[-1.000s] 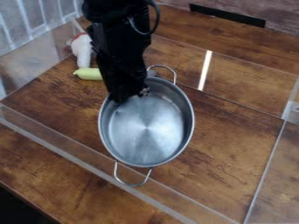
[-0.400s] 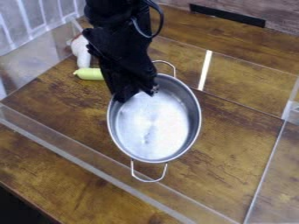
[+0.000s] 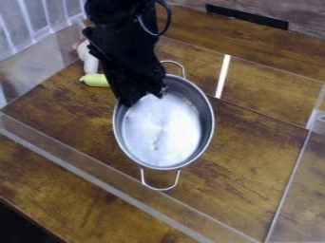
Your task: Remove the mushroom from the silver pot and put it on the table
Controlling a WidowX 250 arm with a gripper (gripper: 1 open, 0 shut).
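The small cream-white mushroom cannot be made out anywhere in this view; the black arm covers the far-left part of the pot's interior, so whether the toy lies there, or between the fingers, cannot be told.

The round, shiny, shallow silver steel pot point(image 3: 165, 133) sits on the dark brown wood-grain plank worktop point(image 3: 260, 142), roughly at the middle of the view. Its floor shows as a pale, bright reflection. One thin wire loop handle point(image 3: 160, 180) sticks out at the near rim, toward the camera, and the opposite loop handle point(image 3: 177, 68) shows at the far rim, just right of the arm.

The black robot arm point(image 3: 117, 33) comes down from the top of the picture and leans over the pot's far-left rim. Its pincer point(image 3: 137, 91) points steeply downward, with its tip at or just inside that rim. The fingers are dark against the dark arm and do not separate visibly; they are drawn fully together, and whether anything is caught between them cannot be seen.

Behind the arm, to the left of the pot, a long yellow-green piece point(image 3: 94, 80) lies on the worktop, with a pale whitish object point(image 3: 86, 52) just behind it, partly hidden by the arm.

Clear acrylic rails point(image 3: 76, 166) cross the worktop, one running diagonally in front of the pot and another upright strip point(image 3: 223, 76) standing to its right.
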